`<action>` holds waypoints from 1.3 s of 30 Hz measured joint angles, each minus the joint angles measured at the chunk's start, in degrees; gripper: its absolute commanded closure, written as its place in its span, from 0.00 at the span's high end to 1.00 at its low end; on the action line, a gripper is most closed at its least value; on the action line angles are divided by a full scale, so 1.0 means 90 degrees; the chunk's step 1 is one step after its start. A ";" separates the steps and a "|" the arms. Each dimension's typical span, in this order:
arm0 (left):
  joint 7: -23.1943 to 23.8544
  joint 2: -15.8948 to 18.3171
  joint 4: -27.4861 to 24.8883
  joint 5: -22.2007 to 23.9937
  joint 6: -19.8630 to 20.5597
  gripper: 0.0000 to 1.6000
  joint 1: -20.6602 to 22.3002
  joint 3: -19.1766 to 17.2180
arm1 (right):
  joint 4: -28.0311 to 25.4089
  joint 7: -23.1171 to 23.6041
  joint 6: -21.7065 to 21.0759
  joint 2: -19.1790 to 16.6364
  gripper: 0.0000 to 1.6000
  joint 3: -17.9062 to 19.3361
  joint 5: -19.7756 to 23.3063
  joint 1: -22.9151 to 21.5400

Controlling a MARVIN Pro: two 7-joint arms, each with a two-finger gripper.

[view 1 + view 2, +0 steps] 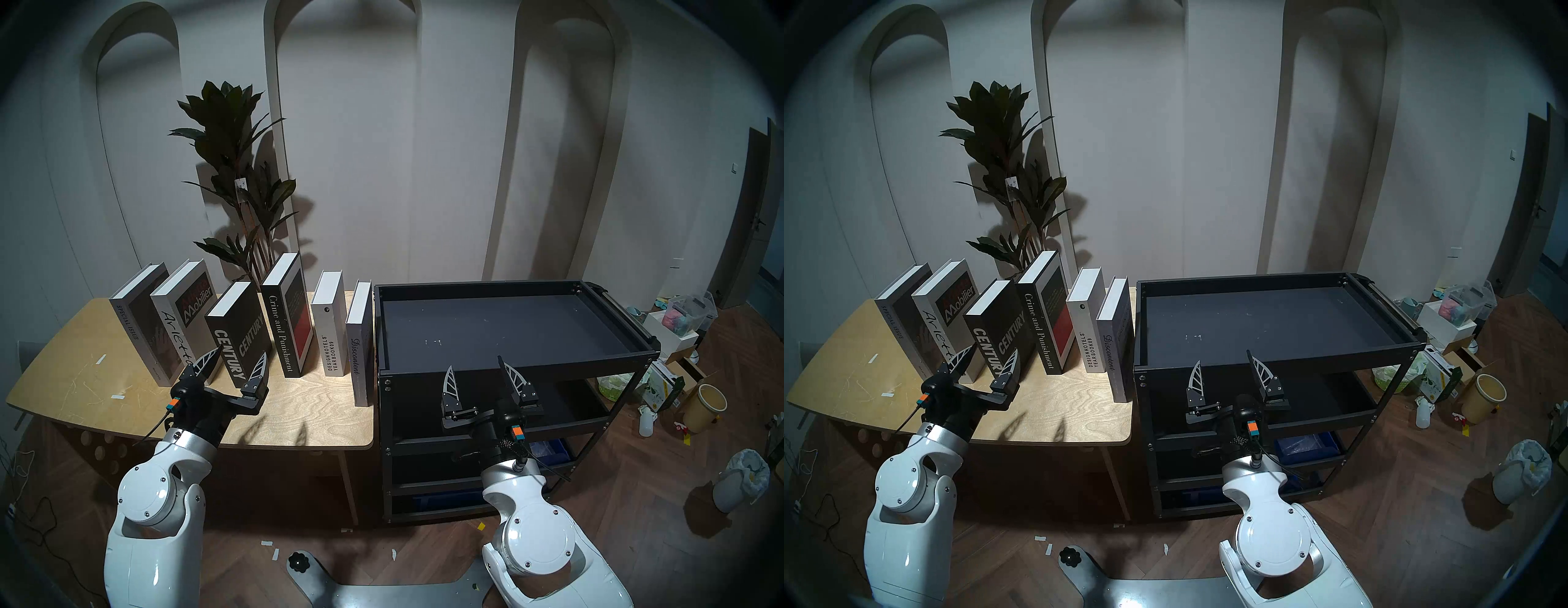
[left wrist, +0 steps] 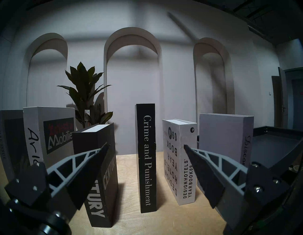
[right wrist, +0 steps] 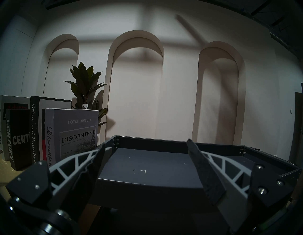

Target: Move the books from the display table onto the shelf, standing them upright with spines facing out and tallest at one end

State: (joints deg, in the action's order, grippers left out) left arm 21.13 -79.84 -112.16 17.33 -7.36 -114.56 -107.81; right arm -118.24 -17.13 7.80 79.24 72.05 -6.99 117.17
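Several hardback books stand upright in a row on the plywood display table (image 1: pixel 85 382), spines toward me: SPECIAL ISSUE (image 1: pixel 135 322), Arietta (image 1: pixel 182 318), CENTURY (image 1: pixel 237 335), Crime and Punishment (image 1: pixel 286 318), a white Designhotels Yearbook (image 1: pixel 329 327) and Discontent (image 1: pixel 360 348), the last hard against the shelf. The black metal shelf (image 1: pixel 509 373) stands to the table's right with a dark grey rimmed top tray (image 1: pixel 509 327). My left gripper (image 1: pixel 242 350) is open and empty just in front of CENTURY (image 2: pixel 98 172). My right gripper (image 1: pixel 474 362) is open and empty before the shelf's front rim (image 3: pixel 147 188).
A tall potted plant (image 1: pixel 237 170) stands behind the table against the arched wall. The shelf's lower tiers hold a blue bin (image 1: pixel 551 452). On the floor at right are boxes, a yellow bucket (image 1: pixel 704 407) and a bagged waste bin (image 1: pixel 740 479).
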 measured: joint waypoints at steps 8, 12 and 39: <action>0.0137 0.0052 0.0107 0.0119 -0.0110 1.00 -0.0055 -0.0162 | -0.0001 -0.0039 -0.0005 -0.0040 1.00 -0.0023 0.0024 -0.0012; 0.0122 0.0104 0.0334 0.0068 -0.0148 1.00 0.0038 -0.0214 | -0.0001 -0.0059 -0.0006 -0.0059 1.00 -0.0037 0.0034 -0.0019; -0.0265 0.0851 0.2298 -0.0407 -0.0148 1.00 0.1664 0.0175 | 0.0004 -0.0202 -0.0009 -0.0198 1.00 -0.0123 0.0113 -0.0073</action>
State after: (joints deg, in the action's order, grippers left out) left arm 18.75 -72.18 -91.48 13.66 -8.69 -99.59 -106.23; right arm -118.21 -18.94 7.72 77.46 70.94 -5.97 116.51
